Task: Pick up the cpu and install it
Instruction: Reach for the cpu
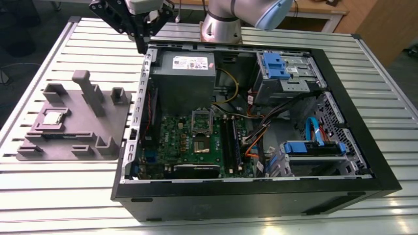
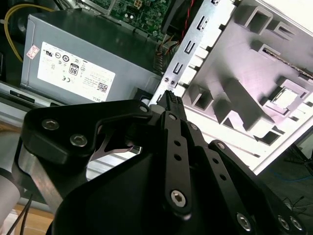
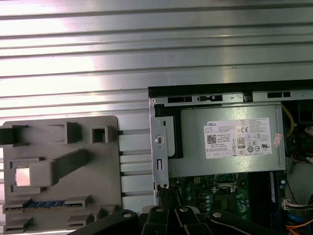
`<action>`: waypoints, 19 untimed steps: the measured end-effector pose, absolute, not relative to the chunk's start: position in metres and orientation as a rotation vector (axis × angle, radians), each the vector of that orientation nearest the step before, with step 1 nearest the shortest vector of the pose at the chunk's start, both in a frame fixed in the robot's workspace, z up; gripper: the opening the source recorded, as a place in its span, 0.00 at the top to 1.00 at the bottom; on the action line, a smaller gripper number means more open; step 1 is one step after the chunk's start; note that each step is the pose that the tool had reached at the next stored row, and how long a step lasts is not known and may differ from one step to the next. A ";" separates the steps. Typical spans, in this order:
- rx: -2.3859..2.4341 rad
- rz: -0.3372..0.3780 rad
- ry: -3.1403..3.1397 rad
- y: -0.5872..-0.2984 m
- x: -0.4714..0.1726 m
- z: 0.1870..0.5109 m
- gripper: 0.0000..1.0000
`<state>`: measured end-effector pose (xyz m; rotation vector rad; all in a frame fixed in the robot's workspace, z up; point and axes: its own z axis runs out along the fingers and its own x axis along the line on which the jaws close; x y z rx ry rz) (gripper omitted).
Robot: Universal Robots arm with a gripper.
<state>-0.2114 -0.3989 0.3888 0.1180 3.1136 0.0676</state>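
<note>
The cpu (image 1: pixel 52 118) is a small silvery square lying in a pocket of the grey fixture tray (image 1: pixel 98 134), to the exterior view's left of the open computer case (image 1: pixel 261 196). Both wrist views show it as a bright square (image 3: pixel 23 176) (image 2: pixel 287 96) on that tray. My gripper (image 1: pixel 142 48) hangs high over the case's back left corner, beside the grey power supply (image 1: pixel 185 73) and well away from the cpu. Its black fingers (image 2: pixel 171 98) meet at the tips, shut with nothing between them. The motherboard (image 1: pixel 196 142) lies inside the case with a metal-framed socket (image 1: pixel 201 118).
The tray carries upright posts (image 1: pixel 85 90) and a memory stick (image 3: pixel 46 203). Inside the case are blue drive bays (image 1: pixel 277 66), loose cables (image 1: pixel 261 132) and black memory slots (image 1: pixel 228 139). A slatted metal table (image 1: pixel 65 196) lies under everything.
</note>
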 end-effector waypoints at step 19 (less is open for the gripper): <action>0.118 0.068 3.114 -0.399 -0.216 0.389 0.89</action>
